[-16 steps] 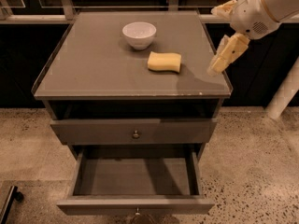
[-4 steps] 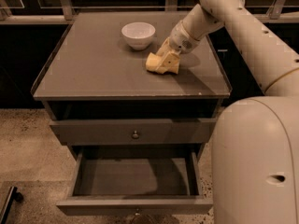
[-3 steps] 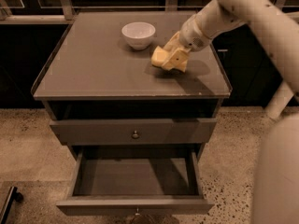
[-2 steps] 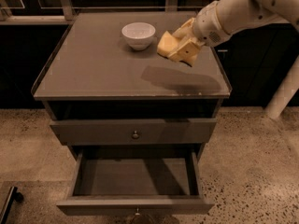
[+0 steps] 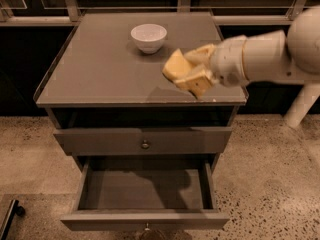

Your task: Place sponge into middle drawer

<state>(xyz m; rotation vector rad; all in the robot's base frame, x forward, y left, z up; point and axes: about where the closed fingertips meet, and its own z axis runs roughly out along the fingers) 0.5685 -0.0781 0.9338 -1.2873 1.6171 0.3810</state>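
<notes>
One sponge (image 5: 175,66), pale yellow, was carried clear of the cabinet top (image 5: 95,74), pinched in the gripper (image 5: 192,69), whose two fingers were closed on its right end. The gripper hung above the front right part of the top, near the edge, with the arm (image 5: 260,56) reaching in from the right.

One middle drawer (image 5: 145,190), grey, stood pulled out below, its floor bare. One upper drawer (image 5: 142,140), grey with a round knob, was shut. One white bowl (image 5: 148,36) stood at the back of the top, well apart from the sponge.

Step in hand, as judged: carry to the drawer. To do it well, the sponge would need to pass forward beyond the front edge of the top and the face of the upper drawer before going down. It should then descend over the middle of the open drawer, away from its walls. The hold should be kept until the sponge is low inside, since a soft sponge may bounce or catch on the rim.

Changes noted: less than a second earlier the sponge was held farther back, nearer the bowl. Some five seconds earlier it lay flat on the top with the gripper apart from it at the right. Bowl and both drawers were unchanged.
</notes>
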